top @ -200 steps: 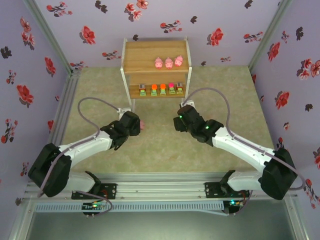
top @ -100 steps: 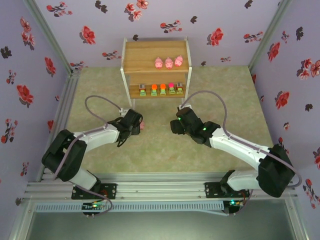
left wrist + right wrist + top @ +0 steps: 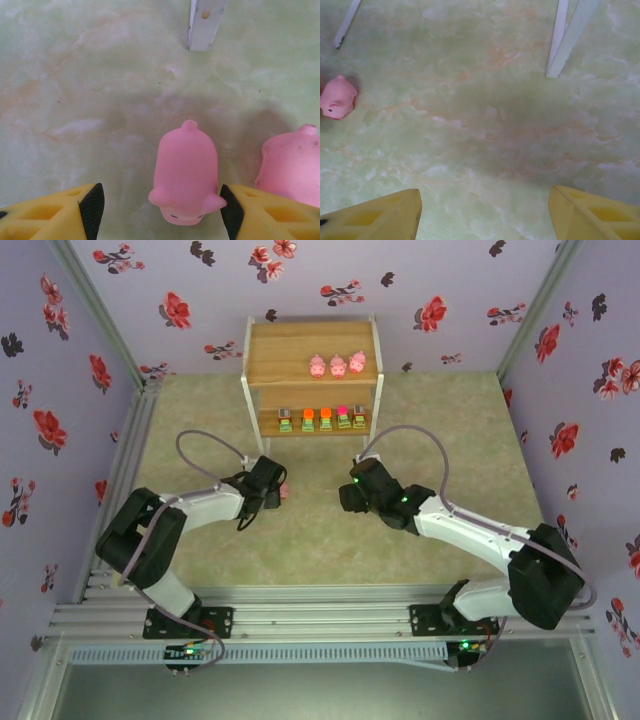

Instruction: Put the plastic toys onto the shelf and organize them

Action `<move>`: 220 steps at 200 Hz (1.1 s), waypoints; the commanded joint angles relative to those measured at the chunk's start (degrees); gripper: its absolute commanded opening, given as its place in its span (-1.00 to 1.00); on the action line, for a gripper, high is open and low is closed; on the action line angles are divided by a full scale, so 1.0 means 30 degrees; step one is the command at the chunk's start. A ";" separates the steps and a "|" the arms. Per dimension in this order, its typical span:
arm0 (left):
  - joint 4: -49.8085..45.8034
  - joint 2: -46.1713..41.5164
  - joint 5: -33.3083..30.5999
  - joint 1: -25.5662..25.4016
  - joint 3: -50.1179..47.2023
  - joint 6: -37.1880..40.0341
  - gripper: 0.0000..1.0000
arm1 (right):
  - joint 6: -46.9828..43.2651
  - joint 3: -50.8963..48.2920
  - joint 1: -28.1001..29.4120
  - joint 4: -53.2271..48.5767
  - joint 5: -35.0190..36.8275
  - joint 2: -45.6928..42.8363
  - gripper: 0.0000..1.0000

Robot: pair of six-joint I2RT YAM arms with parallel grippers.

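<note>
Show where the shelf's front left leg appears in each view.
Top external: leg below the shelf's near left corner.
Left wrist: top edge, right of centre.
Right wrist: top left corner.
Shared landmark: a pig lying near the leg.

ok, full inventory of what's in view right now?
Shelf: one, light wood with white frame, far middle of the table.
Pigs on top tier: three, pink, in a row toward the right.
Blocky toys: five, green bases with mixed tops, in a row on the lower tier.
Pigs on table: two, pink, side by side before the shelf.
Table: one, pale green marbled.
Left pincer: yellow fingers, open, straddling one table pig.
Right pincer: yellow fingers, open, over bare table.
</note>
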 commanded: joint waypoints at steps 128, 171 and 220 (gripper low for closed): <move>0.1374 0.0149 -0.0021 0.0196 -0.0537 0.0423 -0.03 | 0.0152 -0.1135 0.0166 0.1865 0.0719 0.0487 0.09; 0.1726 0.0192 -0.0021 0.0198 -0.0851 0.0483 -0.07 | 0.0114 -0.1147 0.0182 0.1843 0.0668 0.0493 -0.04; 0.2592 -0.0093 -0.0022 0.0196 -0.1275 0.0876 -0.16 | 0.0085 -0.1138 0.0221 0.1814 0.0725 0.0459 -0.11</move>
